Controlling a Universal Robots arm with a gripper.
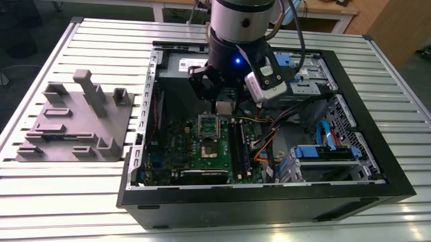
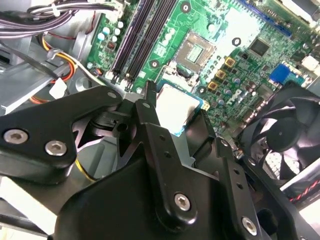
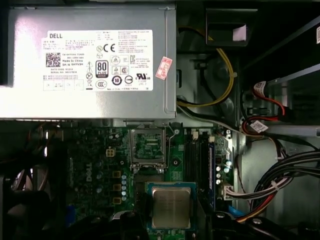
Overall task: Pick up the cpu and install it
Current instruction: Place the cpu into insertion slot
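My pincer is closed narrow on the small flat square cpu with its silvery-grey metal top and thin green edge, and I hold it above the green motherboard. My arm stands upright over the open black computer case, wrist pointing straight down. The cpu lies level, metal top toward the wrist, its sides square with the open silver socket near it; being square, it has no longer side. Across the exterior view from its left: a grey moulded fixture on the slatted aluminium bench, the case, then a blue drive caddy. The big grey power supply box lies beyond the socket. Black memory slots and cable bundles crowd one side, a black fan the other.
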